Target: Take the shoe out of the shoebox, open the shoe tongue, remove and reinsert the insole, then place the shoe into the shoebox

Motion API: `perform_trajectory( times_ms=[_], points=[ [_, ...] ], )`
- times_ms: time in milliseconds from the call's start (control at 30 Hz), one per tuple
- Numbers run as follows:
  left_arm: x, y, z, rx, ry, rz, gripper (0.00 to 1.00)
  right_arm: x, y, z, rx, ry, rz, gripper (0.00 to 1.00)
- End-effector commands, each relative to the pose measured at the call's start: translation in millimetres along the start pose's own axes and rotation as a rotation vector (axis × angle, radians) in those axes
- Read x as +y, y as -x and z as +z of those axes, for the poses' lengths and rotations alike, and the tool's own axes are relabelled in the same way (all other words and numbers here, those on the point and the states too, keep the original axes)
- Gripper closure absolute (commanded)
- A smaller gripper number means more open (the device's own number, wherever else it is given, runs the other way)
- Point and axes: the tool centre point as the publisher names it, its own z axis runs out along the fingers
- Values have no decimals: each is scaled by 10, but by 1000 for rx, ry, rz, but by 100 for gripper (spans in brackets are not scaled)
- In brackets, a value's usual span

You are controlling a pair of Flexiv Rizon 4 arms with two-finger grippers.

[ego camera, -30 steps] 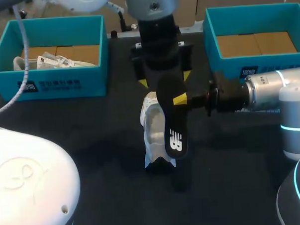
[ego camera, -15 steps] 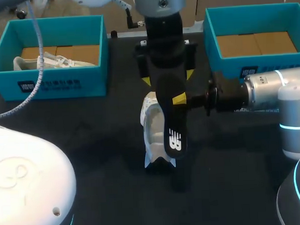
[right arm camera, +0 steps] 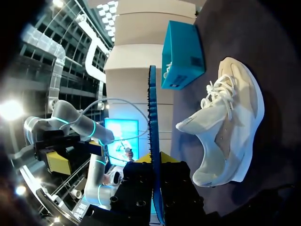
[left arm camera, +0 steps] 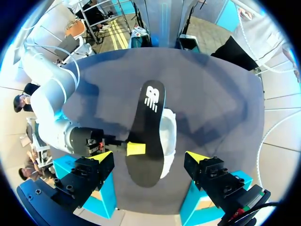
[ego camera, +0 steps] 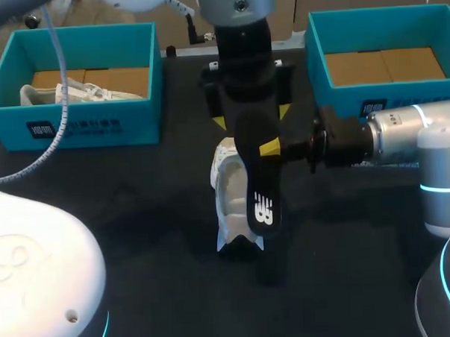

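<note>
A white shoe (ego camera: 228, 202) lies on the black table (ego camera: 137, 217), its opening facing up. A black insole (ego camera: 259, 200) with a white logo hangs just above it, tilted over the shoe. My right gripper (ego camera: 270, 148) comes in from the right and is shut on the insole's edge. In the right wrist view the insole (right arm camera: 153, 136) stands edge-on between the right gripper (right arm camera: 155, 165) fingers, with the shoe (right arm camera: 230, 136) beside it. My left gripper (ego camera: 250, 117) hangs open above the insole's far end. In the left wrist view the left gripper (left arm camera: 149, 159) straddles the insole (left arm camera: 148, 122) and shoe (left arm camera: 169, 141) without touching.
A teal shoebox (ego camera: 77, 119) at the back left holds another white shoe (ego camera: 65, 92). A second teal shoebox (ego camera: 334, 96) at the back right shows only its cardboard floor. My right arm (ego camera: 403, 138) lies across the table in front of that box.
My left arm's wrist has shifted slightly to the right and its cable has swung. The right gripper, insole and shoe have stayed put.
</note>
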Motion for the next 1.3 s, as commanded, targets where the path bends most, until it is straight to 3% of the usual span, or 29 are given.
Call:
perform_trajectory(
  times_ms=[33,733,1300],
  points=[
    [11,-3,21,-6,-3,2,0,9,6,-5,-2,-3,2,100],
    [-12,-179,78,-277,-23,-1,0,21,-34,-196,-25,12,19,100],
    [13,-449,105,-764,101,15,0,64,-46,-231,-11,12,28,100]
  ],
)
